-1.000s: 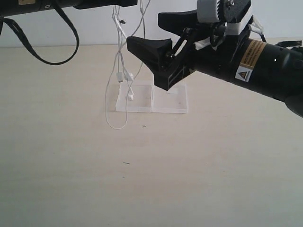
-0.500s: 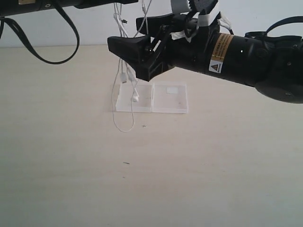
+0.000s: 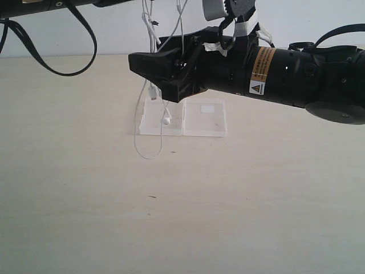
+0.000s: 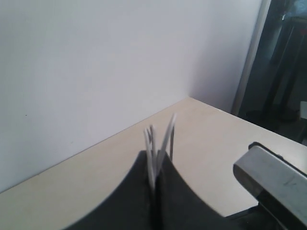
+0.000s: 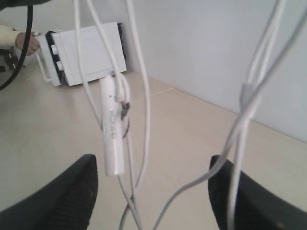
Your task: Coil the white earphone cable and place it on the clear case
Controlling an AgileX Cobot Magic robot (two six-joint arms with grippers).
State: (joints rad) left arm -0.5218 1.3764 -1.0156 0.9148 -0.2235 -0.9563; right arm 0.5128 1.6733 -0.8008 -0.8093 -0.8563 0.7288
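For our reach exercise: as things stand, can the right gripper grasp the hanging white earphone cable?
Probably yes: the right gripper stands open with strands of the white earphone cable hanging between its fingers, nothing blocking; the left gripper holds it up.

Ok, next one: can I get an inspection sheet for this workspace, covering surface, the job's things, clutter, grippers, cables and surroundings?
Surface: pale table, a few tiny dark specks.
Job's things: white earphone cable hangs uncoiled in the air, its lowest loop in front of the clear case. The case lies open and flat, and whether the cable touches it cannot be told.
Clutter: nothing seen.
Grippers: left gripper is shut on the cable's strands, held high. Right gripper is open, jaws either side of the hanging strands.
Cables: black robot cable loops under the left arm, clear of the case.
Surroundings: white wall; white box at the table's far end, with what looks like a person's hand beside it.
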